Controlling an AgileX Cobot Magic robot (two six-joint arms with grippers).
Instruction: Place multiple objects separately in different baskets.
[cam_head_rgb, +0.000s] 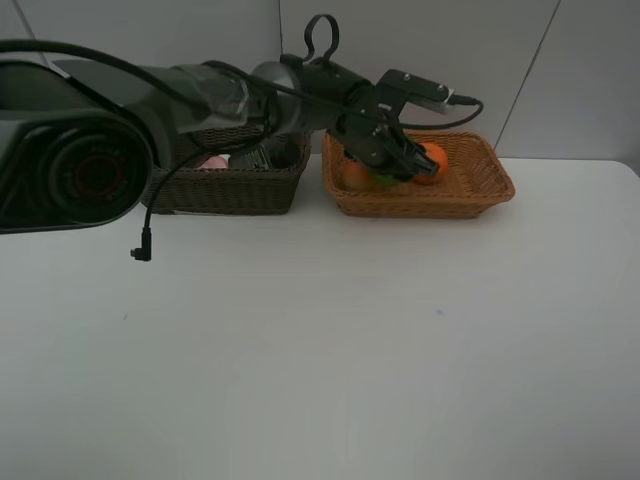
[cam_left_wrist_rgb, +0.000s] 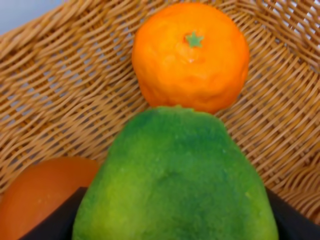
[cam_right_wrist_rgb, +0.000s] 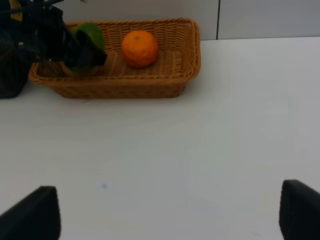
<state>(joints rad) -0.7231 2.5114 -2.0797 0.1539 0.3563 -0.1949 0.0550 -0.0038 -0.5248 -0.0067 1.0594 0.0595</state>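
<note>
Orange-tan wicker makes up the shallower basket (cam_head_rgb: 470, 195), which sits at the back of the white worktop (cam_head_rgb: 330, 340) just beside a darker, deeper brown basket (cam_head_rgb: 225, 190). The left hand (cam_head_rgb: 395, 160) reaches across into the tan basket and is clamped on the green oval fruit (cam_left_wrist_rgb: 175, 180); in the left wrist view that fruit fills the space between the dark finger pads (cam_left_wrist_rgb: 55, 220) at either side. Just past the green fruit lies the orange (cam_left_wrist_rgb: 191, 55), stem star facing up, resting on the basket floor and looking as if it touches the fruit's far end, though contact cannot be confirmed. A red-yellow peach-like fruit (cam_left_wrist_rgb: 42, 192) lies beside the green one in the same basket. In the high view, something pink (cam_head_rgb: 212, 161) and a greyish object show inside the brown basket, largely hidden by the left arm (cam_head_rgb: 200, 100). The right hand (cam_right_wrist_rgb: 170, 210) hangs over bare worktop well apart from the baskets, its fingers spread wide with nothing between them.
</note>
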